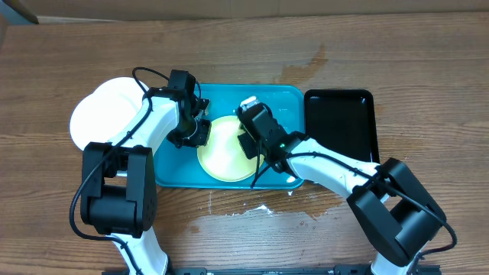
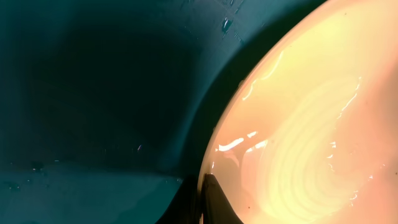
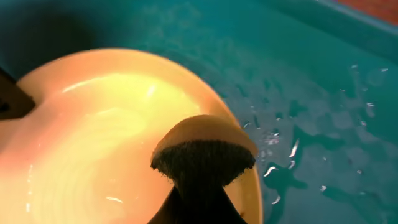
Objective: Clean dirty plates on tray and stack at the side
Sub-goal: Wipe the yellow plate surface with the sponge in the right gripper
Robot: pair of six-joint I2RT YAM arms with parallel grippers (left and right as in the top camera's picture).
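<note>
A pale yellow-green plate (image 1: 223, 151) lies in the turquoise tray (image 1: 283, 103). My left gripper (image 1: 199, 134) is shut on the plate's left rim; in the left wrist view the dark fingers (image 2: 217, 202) pinch the wet plate (image 2: 311, 124) at its edge, over the tray floor (image 2: 93, 93). My right gripper (image 1: 250, 143) is shut on a sponge (image 3: 202, 149) with a dark scouring face, pressed onto the plate (image 3: 93, 137) near its right edge. Water drops dot the tray (image 3: 311, 93). Two white plates (image 1: 103, 114) sit stacked on the table, left of the tray.
A glossy black tray (image 1: 340, 122) lies right of the turquoise one. There is a wet stain on the wooden table (image 1: 309, 65) behind the trays, and white specks (image 1: 260, 208) lie in front. Both arms reach in from the near edge.
</note>
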